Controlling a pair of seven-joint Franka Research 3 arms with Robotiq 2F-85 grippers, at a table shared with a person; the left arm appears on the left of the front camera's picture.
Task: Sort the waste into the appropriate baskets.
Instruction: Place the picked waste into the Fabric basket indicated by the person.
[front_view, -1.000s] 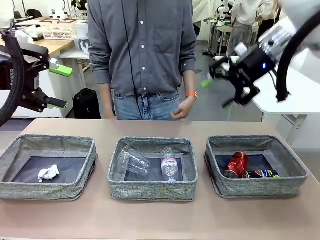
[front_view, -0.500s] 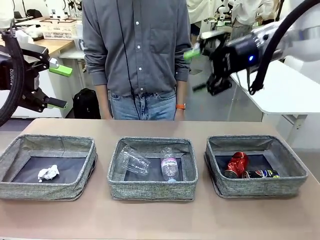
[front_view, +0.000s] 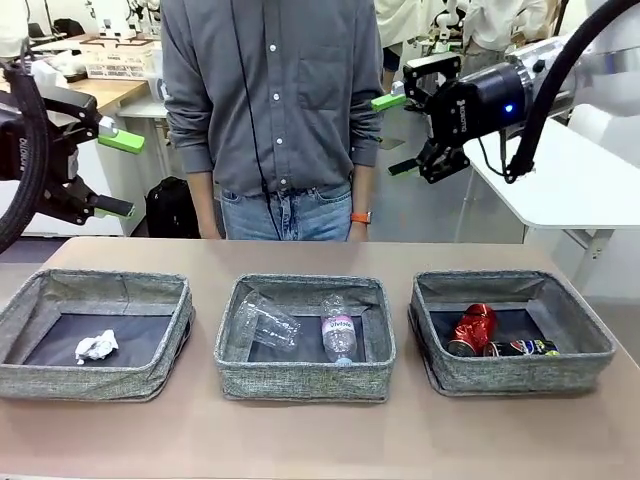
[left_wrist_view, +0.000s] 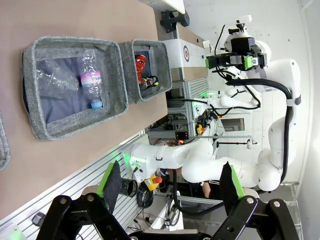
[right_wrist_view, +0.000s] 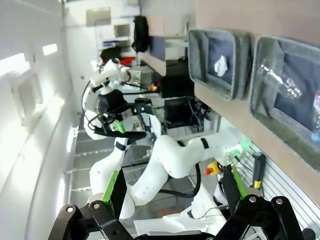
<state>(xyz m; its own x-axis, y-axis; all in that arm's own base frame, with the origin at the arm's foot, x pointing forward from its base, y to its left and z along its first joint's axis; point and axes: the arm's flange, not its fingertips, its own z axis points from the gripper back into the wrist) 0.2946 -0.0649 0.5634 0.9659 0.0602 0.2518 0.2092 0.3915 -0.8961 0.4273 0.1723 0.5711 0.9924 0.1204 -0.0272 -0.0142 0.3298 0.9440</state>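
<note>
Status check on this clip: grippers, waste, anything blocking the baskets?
Left gripper open, empty, raised. Right gripper open, empty, raised. Tissue, cup with bottle, both cans binned across three baskets. Nothing blocking.

- Three low grey woven-fabric baskets (front_view: 302, 380): coarse, matt weave; dark flat bottoms, smooth.
- Crumpled white tissue (front_view: 97, 346): soft paper, matt.
- Clear plastic cup (front_view: 267, 320) and clear water bottle with pinkish label (front_view: 339, 330): transparent, glossy.
- Crushed red can (front_view: 472, 329): shiny metal.
- Dark drink can (front_view: 521, 348): glossy.
- Brown tabletop (front_view: 320, 435): smooth, matt.
</note>
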